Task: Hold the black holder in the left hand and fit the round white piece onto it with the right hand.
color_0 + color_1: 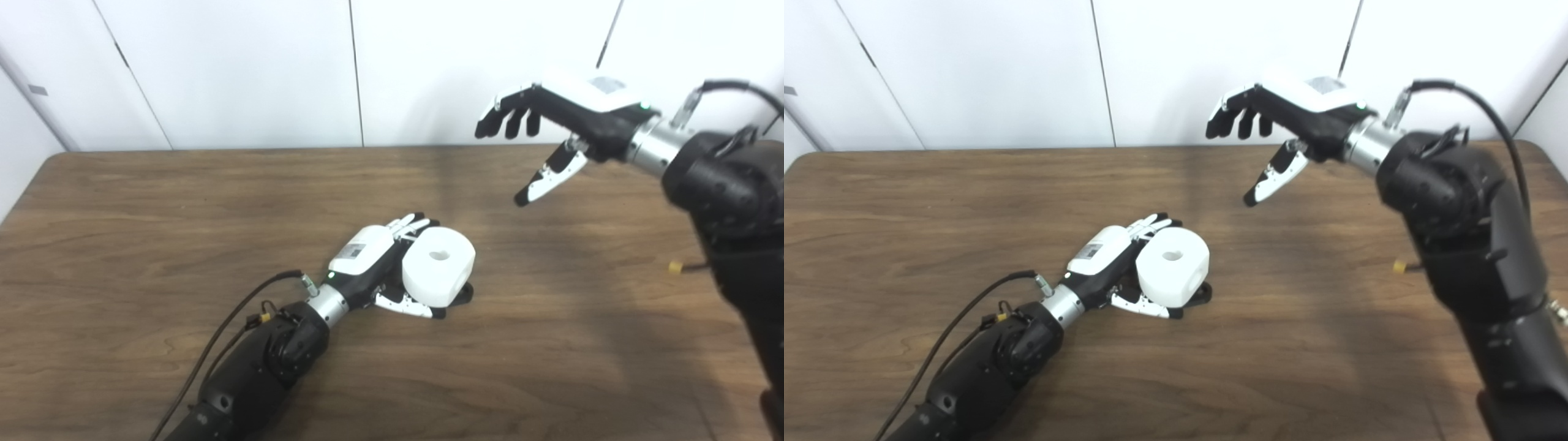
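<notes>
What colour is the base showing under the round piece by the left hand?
Black, peeking out beneath the round white piece; the black holder shows best in the right eye view.

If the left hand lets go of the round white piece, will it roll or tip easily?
Probably not. The round white piece looks squat, with a broad flat top and a small centre hole, so it likely sits stable. It seems rigid. Its smooth sides may be slippery in the left hand. The black holder beneath is mostly hidden.
</notes>
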Motion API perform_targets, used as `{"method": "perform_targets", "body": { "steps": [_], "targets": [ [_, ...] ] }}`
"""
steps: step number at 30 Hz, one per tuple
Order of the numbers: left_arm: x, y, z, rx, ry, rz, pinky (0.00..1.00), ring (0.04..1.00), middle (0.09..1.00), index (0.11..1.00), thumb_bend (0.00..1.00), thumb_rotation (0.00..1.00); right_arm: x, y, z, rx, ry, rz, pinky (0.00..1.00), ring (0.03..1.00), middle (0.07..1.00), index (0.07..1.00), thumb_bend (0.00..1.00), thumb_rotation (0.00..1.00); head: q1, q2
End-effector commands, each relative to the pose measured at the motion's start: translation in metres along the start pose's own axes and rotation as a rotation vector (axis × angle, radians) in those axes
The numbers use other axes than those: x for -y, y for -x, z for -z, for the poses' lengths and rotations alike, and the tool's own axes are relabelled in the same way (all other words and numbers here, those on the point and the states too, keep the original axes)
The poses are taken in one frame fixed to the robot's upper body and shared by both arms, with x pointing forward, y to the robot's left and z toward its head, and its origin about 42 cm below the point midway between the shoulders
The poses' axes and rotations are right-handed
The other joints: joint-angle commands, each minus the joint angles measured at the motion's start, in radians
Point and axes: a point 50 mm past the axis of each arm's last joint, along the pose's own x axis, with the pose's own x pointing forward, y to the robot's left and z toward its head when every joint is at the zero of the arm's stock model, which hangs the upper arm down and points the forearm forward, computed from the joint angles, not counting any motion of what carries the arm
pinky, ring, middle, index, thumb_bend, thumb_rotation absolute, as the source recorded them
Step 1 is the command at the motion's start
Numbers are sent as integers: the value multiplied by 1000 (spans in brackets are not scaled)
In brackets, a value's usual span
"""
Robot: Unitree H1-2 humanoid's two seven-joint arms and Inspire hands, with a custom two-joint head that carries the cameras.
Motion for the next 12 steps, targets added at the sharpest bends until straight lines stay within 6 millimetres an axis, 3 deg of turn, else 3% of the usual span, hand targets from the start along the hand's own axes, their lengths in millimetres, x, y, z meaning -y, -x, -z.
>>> {"method": "perform_targets", "body": {
  "steps": [1,4,12],
  "targets": [
    [41,30,24,-194,-29,297,972,1000,998,928,984,390,20,2,-3,3,-1,145,491,608,672,679,756,37,1,0],
    [30,39,35,-252,-31,277,950,1000,1000,993,1000,368,7,5,-2,-5,-46,167,499,630,693,697,736,40,-2,1],
    [-10,71,66,-377,-8,161,958,1000,1000,976,956,283,-5,10,5,-24,-83,175,510,635,714,723,756,40,4,4]
  ]
}}
